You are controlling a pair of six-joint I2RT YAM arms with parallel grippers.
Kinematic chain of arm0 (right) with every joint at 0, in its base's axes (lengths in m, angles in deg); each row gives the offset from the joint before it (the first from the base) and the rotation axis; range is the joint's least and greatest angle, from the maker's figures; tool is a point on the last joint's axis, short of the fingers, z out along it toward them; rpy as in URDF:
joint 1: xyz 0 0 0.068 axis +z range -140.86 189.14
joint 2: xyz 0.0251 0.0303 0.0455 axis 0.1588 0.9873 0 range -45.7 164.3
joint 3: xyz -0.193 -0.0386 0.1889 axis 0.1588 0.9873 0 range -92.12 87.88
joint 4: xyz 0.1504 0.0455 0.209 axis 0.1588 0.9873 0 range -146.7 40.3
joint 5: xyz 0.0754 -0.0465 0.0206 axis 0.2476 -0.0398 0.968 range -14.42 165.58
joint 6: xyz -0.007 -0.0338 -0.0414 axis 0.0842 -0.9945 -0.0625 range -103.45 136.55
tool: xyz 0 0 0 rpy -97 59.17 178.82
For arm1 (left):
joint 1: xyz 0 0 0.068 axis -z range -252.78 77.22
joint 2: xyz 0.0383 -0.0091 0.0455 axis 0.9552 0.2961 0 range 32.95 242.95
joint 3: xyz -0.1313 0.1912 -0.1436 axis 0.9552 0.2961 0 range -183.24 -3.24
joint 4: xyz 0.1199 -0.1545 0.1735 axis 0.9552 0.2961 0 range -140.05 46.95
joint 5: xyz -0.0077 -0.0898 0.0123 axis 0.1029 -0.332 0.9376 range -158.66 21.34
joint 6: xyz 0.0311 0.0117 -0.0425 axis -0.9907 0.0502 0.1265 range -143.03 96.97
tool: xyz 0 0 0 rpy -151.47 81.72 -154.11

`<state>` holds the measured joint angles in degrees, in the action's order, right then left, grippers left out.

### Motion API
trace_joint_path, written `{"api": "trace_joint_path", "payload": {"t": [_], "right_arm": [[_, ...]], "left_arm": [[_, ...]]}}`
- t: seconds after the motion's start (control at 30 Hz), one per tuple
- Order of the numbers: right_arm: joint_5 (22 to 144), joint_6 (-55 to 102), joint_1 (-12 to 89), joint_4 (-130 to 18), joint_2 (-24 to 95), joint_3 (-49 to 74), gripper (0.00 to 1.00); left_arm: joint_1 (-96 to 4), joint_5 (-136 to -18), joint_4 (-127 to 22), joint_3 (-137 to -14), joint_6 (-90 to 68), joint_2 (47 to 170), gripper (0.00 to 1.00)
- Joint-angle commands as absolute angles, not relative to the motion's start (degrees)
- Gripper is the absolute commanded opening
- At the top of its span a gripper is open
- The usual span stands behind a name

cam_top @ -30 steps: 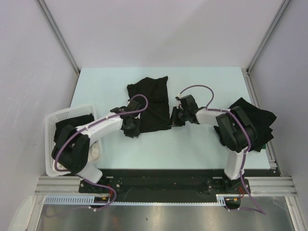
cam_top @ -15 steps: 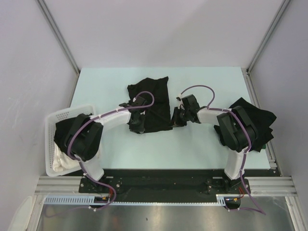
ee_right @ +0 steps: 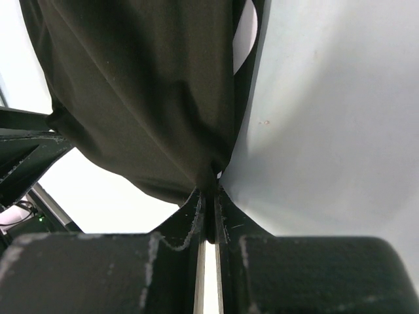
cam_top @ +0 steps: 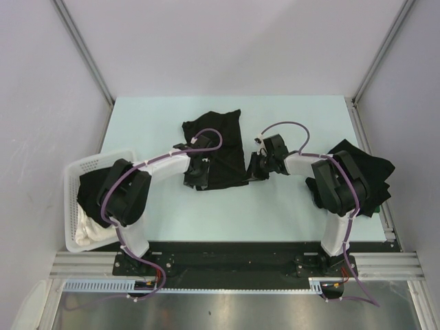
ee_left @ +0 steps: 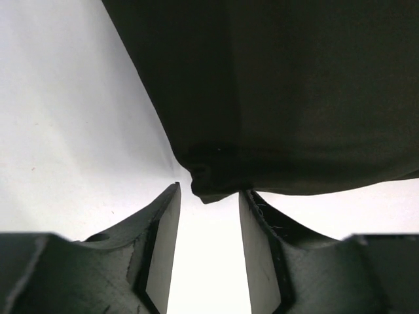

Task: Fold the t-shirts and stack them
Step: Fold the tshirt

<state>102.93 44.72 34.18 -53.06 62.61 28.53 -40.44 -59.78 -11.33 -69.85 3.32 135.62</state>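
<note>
One black t-shirt (cam_top: 218, 144) lies partly folded in the middle of the table. My left gripper (cam_top: 197, 176) sits at its near left corner. In the left wrist view the gripper (ee_left: 209, 195) is open, and the corner of the t-shirt (ee_left: 294, 98) lies just past the fingertips, not pinched. My right gripper (cam_top: 253, 169) is at the shirt's near right edge. In the right wrist view the gripper (ee_right: 211, 191) is shut on a fold of the t-shirt (ee_right: 144, 98), which rises slightly off the table. More black t-shirts (cam_top: 366, 173) lie piled at the right edge.
A white lattice basket (cam_top: 71, 206) stands at the left edge, under the left arm. It holds a black shirt (cam_top: 91, 191) and a white cloth (cam_top: 88, 232). The table (cam_top: 302, 124) is pale blue, with grey walls on three sides.
My left arm swung right, coming empty to the shirt's near left corner, and its jaws have opened wider. The right gripper has barely moved and stays shut.
</note>
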Motion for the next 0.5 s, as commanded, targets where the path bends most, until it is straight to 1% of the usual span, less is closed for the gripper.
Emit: {"api": "trace_joint_path", "payload": {"t": [0.0,0.07,0.17,0.2,0.23,0.3,0.47], "right_arm": [[104.05,43.45,33.13,-51.96,63.28,28.9,0.09],[104.32,43.45,32.78,-52.04,63.28,28.9,0.09],[104.41,43.19,32.52,-51.7,63.02,28.9,0.09],[104.49,43.1,32.43,-51.52,63.02,28.9,0.09],[104.49,42.92,32.43,-51.34,62.85,28.9,0.09],[104.41,42.75,32.17,-51.08,62.49,28.9,0.09],[104.67,42.66,31.64,-50.82,62.32,28.9,0.09]], "left_arm": [[-40.52,-57.94,-9.89,-71.88,2.64,135.16,0.47],[-40.52,-58.11,-10.06,-71.8,2.72,135.95,0.47],[-40.52,-59.07,-11.2,-71.01,2.9,136.83,0.43],[-40.52,-59.25,-11.72,-70.83,2.9,137.01,0.41],[-40.52,-59.43,-11.99,-70.83,3.25,137.45,0.37],[-40.52,-60.04,-12.43,-71.0,3.43,137.98,0.34],[-40.52,-60.49,-13.05,-71.27,3.78,139.03,0.31]]}}
